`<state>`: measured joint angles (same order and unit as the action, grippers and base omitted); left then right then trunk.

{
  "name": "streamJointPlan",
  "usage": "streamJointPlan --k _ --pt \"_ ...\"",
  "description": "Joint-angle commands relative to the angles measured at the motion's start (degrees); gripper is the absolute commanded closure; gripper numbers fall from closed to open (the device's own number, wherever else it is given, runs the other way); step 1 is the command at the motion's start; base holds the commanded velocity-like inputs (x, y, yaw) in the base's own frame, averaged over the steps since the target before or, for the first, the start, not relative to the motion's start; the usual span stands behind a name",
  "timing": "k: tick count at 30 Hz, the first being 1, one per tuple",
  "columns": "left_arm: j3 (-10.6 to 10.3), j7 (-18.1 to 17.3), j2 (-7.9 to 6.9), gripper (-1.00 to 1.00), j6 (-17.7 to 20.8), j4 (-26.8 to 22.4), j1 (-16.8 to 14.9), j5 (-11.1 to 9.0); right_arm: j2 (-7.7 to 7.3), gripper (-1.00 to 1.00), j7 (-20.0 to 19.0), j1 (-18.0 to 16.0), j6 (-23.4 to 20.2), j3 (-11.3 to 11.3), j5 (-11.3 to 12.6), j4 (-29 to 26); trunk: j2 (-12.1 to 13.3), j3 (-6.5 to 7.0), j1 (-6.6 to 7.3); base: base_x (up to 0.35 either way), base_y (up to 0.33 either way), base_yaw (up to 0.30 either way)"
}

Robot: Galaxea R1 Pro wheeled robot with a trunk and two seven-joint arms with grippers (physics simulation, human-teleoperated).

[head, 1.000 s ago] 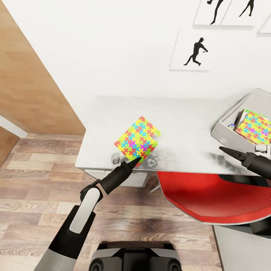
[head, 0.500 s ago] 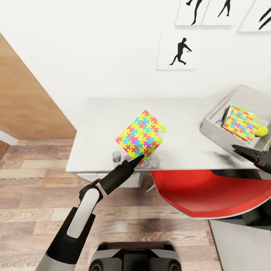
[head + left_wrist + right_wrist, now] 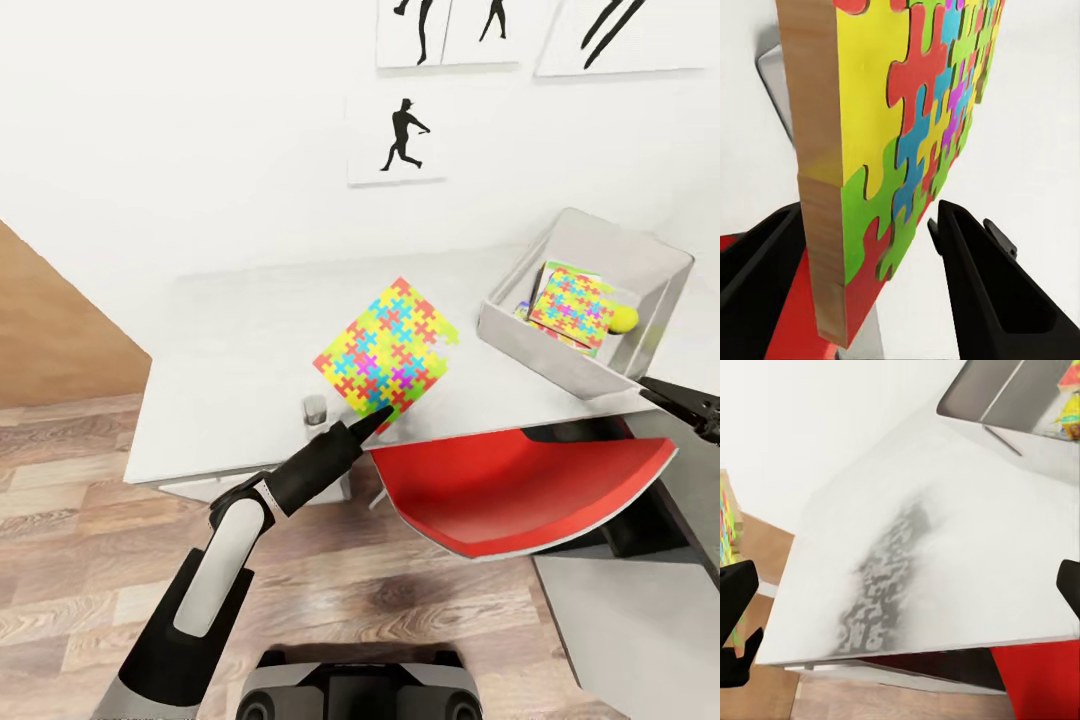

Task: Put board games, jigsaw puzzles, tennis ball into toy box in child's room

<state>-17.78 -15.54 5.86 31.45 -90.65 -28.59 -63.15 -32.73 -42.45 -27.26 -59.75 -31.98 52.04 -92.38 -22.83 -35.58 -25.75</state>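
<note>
My left gripper (image 3: 375, 420) is shut on the lower corner of a jigsaw puzzle (image 3: 387, 352), a thin multicoloured square held tilted above the table (image 3: 230, 340). In the left wrist view, the puzzle (image 3: 915, 112) with its wooden edge stands between the black fingers (image 3: 997, 292). The toy box (image 3: 540, 350) sits at the table's right end. Inside it a second jigsaw puzzle (image 3: 572, 305) leans beside the tennis ball (image 3: 624, 319). Coloured edges peek from under that puzzle; the board games are otherwise hidden. My right gripper (image 3: 650, 385) hovers open just in front of the box. The bed is out of view.
A red chair (image 3: 510, 480) is tucked under the table's front edge between my arms. A small grey part of my arm shows by my left gripper. Black baseball-player prints (image 3: 405, 135) hang on the white wall. Wood-plank floor (image 3: 70, 500) lies to the left.
The camera has turned, shifting the whole scene left and bringing the toy box fully into view. The held puzzle is now closer to the toy box. The right gripper sits further right.
</note>
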Motion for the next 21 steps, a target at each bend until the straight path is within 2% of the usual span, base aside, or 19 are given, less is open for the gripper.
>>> streamJointPlan --k 1,4,8,9,12,13,17,20,21 --pt "0.1 0.3 0.04 1.00 0.4 0.0 -0.2 -0.3 0.11 -1.00 -0.3 -0.1 -0.2 0.0 -0.3 0.0 -0.1 -0.02 -0.03 0.000 0.000 -0.247" --pt "0.1 1.5 0.10 1.00 1.0 -0.1 -1.2 -0.3 0.32 -1.00 -0.1 -0.1 -0.2 0.1 -0.3 0.0 -0.1 0.16 -0.03 0.000 0.000 -0.229" --pt "0.3 6.6 0.24 1.00 3.4 -0.1 -5.2 -1.0 0.54 -1.00 0.1 -0.1 -0.2 0.2 -0.3 0.0 -0.1 0.43 -0.03 0.000 0.000 -0.200" --pt "0.3 6.6 0.24 1.00 3.4 -0.1 -5.2 -1.0 0.54 -1.00 0.1 -0.1 -0.2 0.2 -0.3 0.0 -0.1 0.51 -0.03 0.000 0.000 -0.186" --pt "0.2 11.7 0.37 1.00 4.8 0.1 -9.2 -4.0 0.56 -1.00 0.2 -0.1 -0.2 0.0 -0.3 0.0 -0.1 0.74 -0.03 0.000 0.000 -0.172" --pt "0.2 11.7 0.37 1.00 4.8 0.1 -9.2 -4.0 0.56 -1.00 0.2 -0.1 -0.2 0.0 -0.3 0.0 -0.1 0.82 -0.03 0.000 0.000 -0.167" --pt "-0.4 19.8 0.52 1.00 5.7 0.5 -15.7 -9.3 0.47 -1.00 0.3 -0.1 -0.2 -0.3 -0.3 0.0 -0.1 1.14 -0.03 0.000 0.000 -0.158" --pt "-1.7 26.1 0.72 1.00 6.0 0.9 -20.8 -12.8 0.31 -1.00 0.3 -0.1 -0.2 -0.4 -0.4 0.0 -0.1 1.39 -0.03 0.000 0.000 -0.151" --pt "-1.7 26.1 0.72 1.00 6.0 0.9 -20.8 -12.8 0.31 -1.00 0.3 -0.1 -0.2 -0.4 -0.4 0.0 -0.1 1.47 -0.03 0.000 0.000 -0.150"
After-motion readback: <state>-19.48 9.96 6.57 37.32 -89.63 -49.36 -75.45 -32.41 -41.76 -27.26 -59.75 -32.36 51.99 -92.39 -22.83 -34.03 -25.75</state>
